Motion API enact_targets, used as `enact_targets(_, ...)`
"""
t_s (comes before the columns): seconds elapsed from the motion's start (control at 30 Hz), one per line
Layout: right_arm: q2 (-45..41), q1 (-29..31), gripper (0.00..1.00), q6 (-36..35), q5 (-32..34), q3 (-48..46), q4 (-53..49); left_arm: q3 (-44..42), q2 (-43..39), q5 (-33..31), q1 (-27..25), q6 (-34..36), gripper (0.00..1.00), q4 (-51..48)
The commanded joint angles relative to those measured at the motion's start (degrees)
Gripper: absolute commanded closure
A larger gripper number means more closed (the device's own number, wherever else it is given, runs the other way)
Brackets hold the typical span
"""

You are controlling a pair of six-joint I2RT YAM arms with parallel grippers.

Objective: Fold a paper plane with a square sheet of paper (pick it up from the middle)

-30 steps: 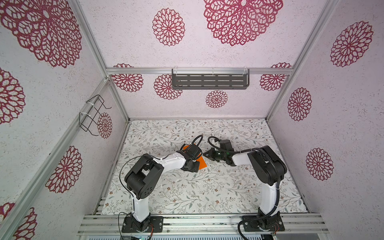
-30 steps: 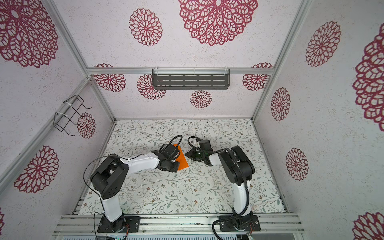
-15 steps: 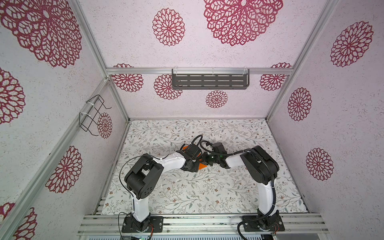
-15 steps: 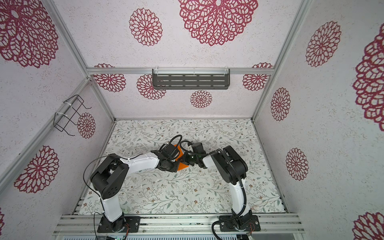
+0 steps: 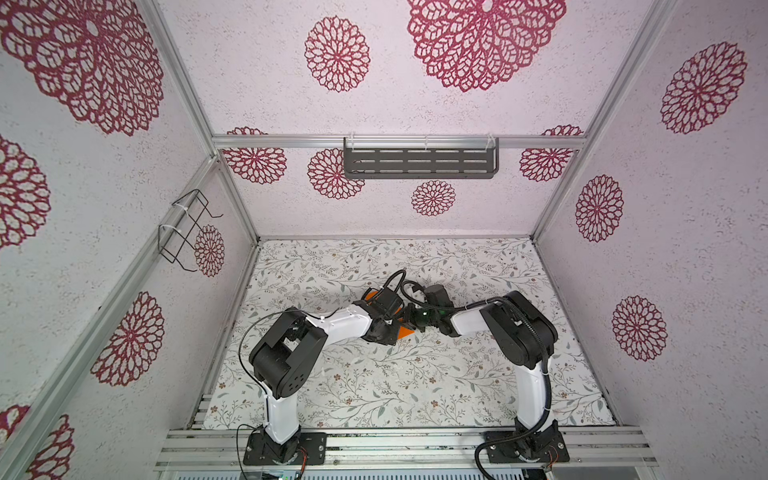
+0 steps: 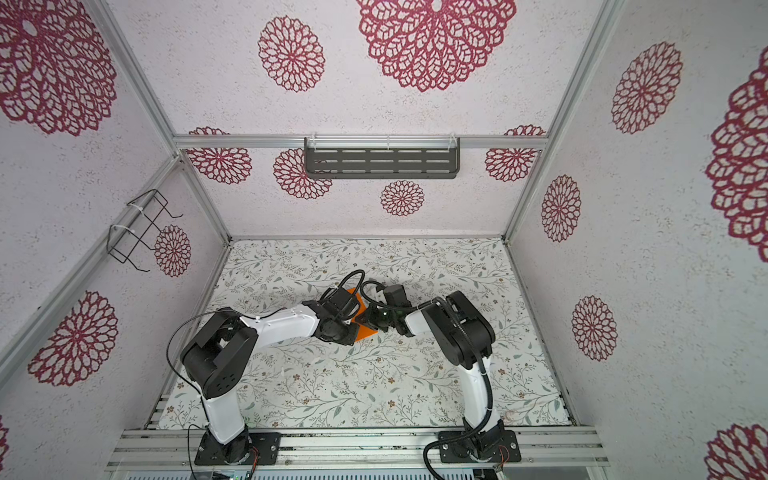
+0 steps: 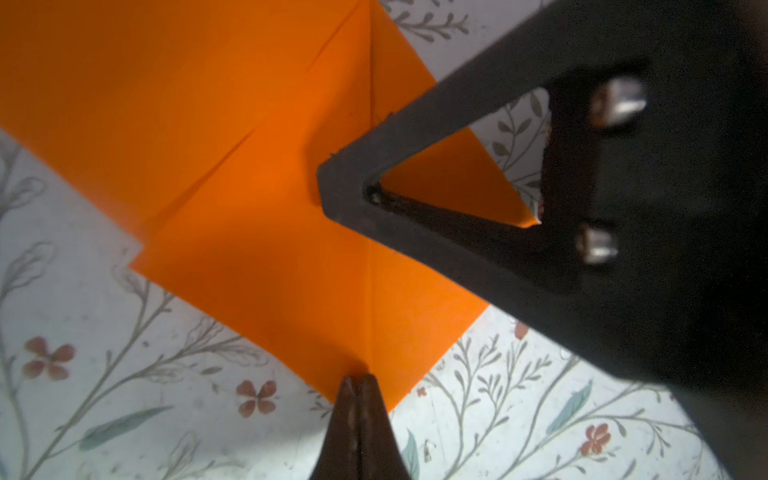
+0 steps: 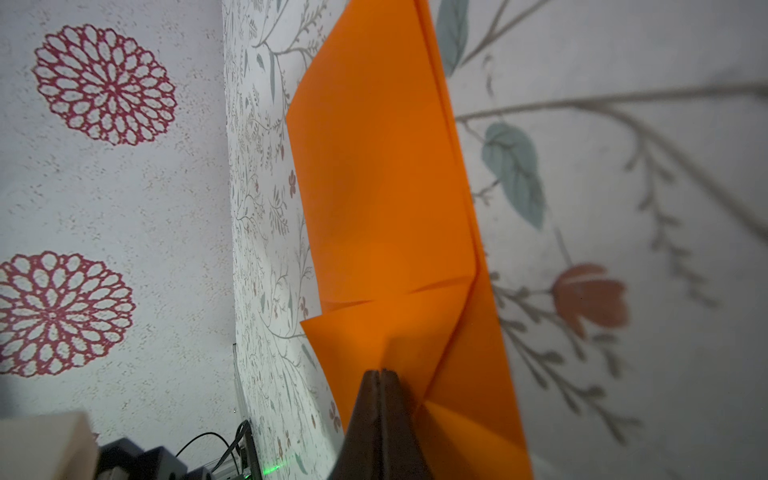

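Observation:
The square sheet of paper [image 7: 257,174] is bright orange and partly folded, with creases and layered flaps, and it lies flat on the floral table mid-table. Only slivers of the paper [image 5: 405,331] [image 6: 366,331] show between the two wrists in both top views. My left gripper [image 7: 360,379] is shut, its tip resting at a crease on the paper's edge. My right gripper [image 8: 379,372] is also shut, and its tip presses down on a folded flap. In the left wrist view the right gripper [image 7: 332,187] reaches over the sheet. Both grippers [image 5: 395,322] [image 5: 413,321] meet over the paper.
A grey slotted shelf [image 5: 419,163] hangs on the back wall and a black wire basket [image 5: 187,228] on the left wall. The floral table mat [image 5: 374,382] stretches around the arms. An aluminium rail [image 5: 395,444] runs along the front edge.
My right gripper has swung left from beside the paper onto it, ending close against the left gripper. The left arm and the paper have stayed put.

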Motion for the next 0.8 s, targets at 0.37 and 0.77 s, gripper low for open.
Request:
enact_targets(0.37,2.09,-0.58,0.99,1.08,2.33,0.05,-4.05,-3.57,-2.10,1.37,-1.72,-0.94,1.00,-4.60)
enact_targets(0.77,-4.87,-0.73,0.87,1.55,-1.53,1.73,-0.29,-0.59,-10.42,1.20,3.46,-5.46,0.89,-3.48)
